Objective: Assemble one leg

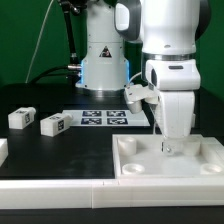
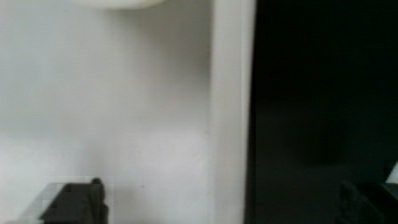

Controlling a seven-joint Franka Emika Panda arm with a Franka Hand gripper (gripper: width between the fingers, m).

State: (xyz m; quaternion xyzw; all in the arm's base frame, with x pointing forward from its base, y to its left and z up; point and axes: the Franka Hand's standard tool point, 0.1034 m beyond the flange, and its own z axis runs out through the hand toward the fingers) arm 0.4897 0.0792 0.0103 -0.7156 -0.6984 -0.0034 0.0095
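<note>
The leg is lying on the black table toward the exterior view's left, its tagged face showing to the camera. A second leg is lying just beside it, further to that left, and the two are not touching. Both are sitting well apart from the gripper, and nothing is gripping them. Between them and the arm, the marker board is lying flat in front of the robot's base.

The gripper is hanging fingers-down over the large white tray-like piece, which is resting at the exterior view's lower right. A round socket is showing in the corner of that piece toward the exterior view's left. In this view the fingertips are reaching down to about the level of the piece's top surface; whether they are touching it I cannot tell.

The wrist view is showing the jaws standing wide apart. One dark finger is sitting over the white surface of the tray-like piece and the other finger over the black table, so the gripper is straddling the piece's raised edge. Nothing is being held between the fingers: the edge is running through the gap with neither finger visibly pressing on it. The curve of a socket is showing at the end of the white surface away from the fingers.
</note>
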